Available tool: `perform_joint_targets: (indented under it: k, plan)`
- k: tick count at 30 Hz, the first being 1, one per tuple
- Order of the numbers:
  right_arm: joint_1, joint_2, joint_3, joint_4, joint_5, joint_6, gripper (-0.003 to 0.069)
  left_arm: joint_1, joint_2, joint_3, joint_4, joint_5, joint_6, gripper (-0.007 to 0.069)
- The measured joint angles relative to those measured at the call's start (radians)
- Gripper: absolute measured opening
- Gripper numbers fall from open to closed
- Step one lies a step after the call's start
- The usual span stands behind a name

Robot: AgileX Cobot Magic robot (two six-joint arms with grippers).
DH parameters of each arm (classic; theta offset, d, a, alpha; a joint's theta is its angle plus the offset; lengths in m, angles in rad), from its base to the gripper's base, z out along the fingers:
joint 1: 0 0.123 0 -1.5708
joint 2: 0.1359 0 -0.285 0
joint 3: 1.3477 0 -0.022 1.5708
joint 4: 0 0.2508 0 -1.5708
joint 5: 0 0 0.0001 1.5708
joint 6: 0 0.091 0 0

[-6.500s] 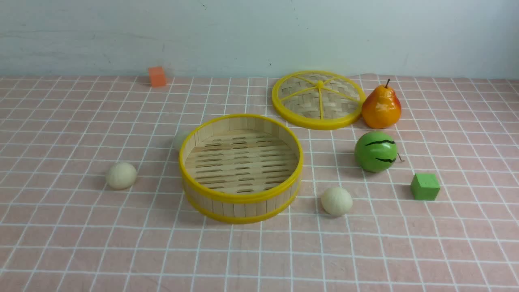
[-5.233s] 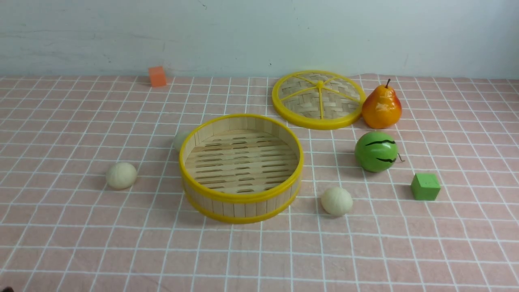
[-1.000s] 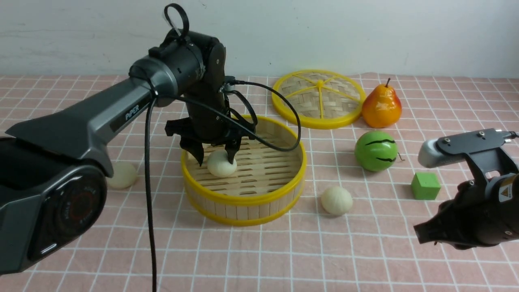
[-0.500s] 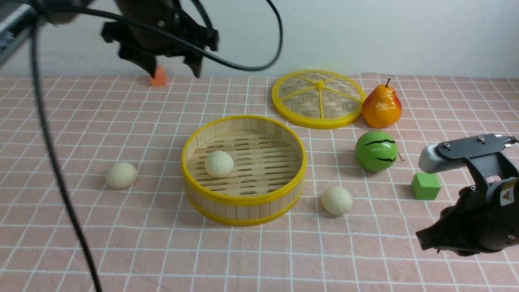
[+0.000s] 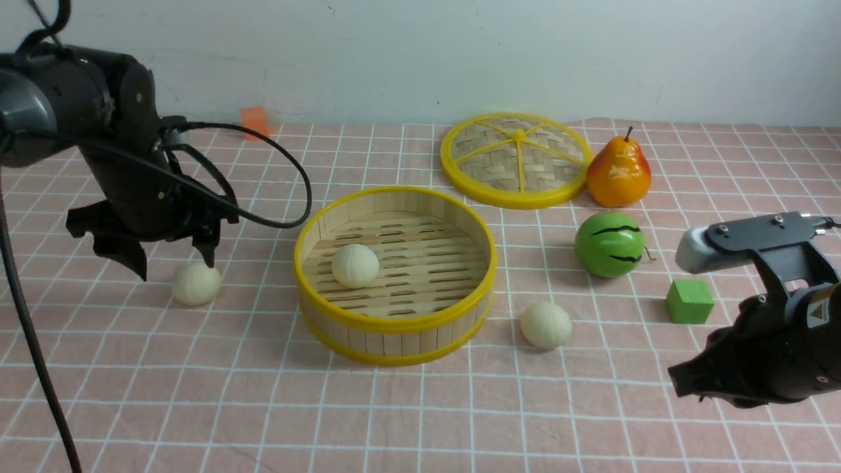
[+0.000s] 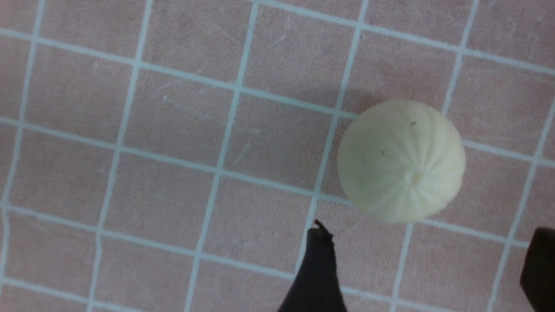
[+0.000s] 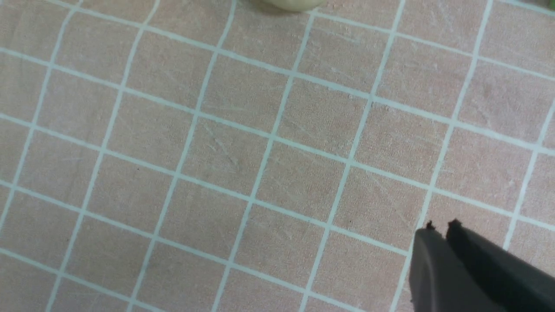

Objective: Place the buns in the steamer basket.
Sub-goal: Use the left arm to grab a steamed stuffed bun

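Observation:
The steamer basket (image 5: 394,320) stands mid-table with one bun (image 5: 355,265) lying on its slotted floor. A second bun (image 5: 196,284) rests on the cloth to the basket's left. My left gripper (image 5: 175,266) hangs open just above and behind it, touching nothing. In the left wrist view this bun (image 6: 401,160) lies just beyond the spread fingertips of the left gripper (image 6: 428,229). A third bun (image 5: 546,324) sits on the cloth in front of the basket's right side; its edge (image 7: 290,3) shows in the right wrist view. My right gripper (image 5: 683,381) (image 7: 441,225) is shut and empty, low at the near right.
A woven yellow-rimmed lid (image 5: 516,161) lies at the back, with a pear (image 5: 617,172) beside it. A green striped melon (image 5: 609,244) and a green cube (image 5: 688,301) stand right of the basket. An orange block (image 5: 255,120) sits by the far wall.
My left gripper let go of a bun in the basket, rose, swung left and came down over the bun on the left. The right arm moved into view at the near right.

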Motion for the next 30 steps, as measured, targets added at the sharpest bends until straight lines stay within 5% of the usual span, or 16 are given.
perform_joint_targets:
  k: [23,30]
  plan:
    - [0.000,0.000,0.000,0.165,0.031,-0.101,0.0059,0.000,0.059,0.001,0.010,-0.099,-0.011,0.0552]
    - [0.000,0.000,0.000,0.170,0.042,-0.108,0.0067,0.000,0.132,0.001,0.011,-0.096,-0.011,0.0363]
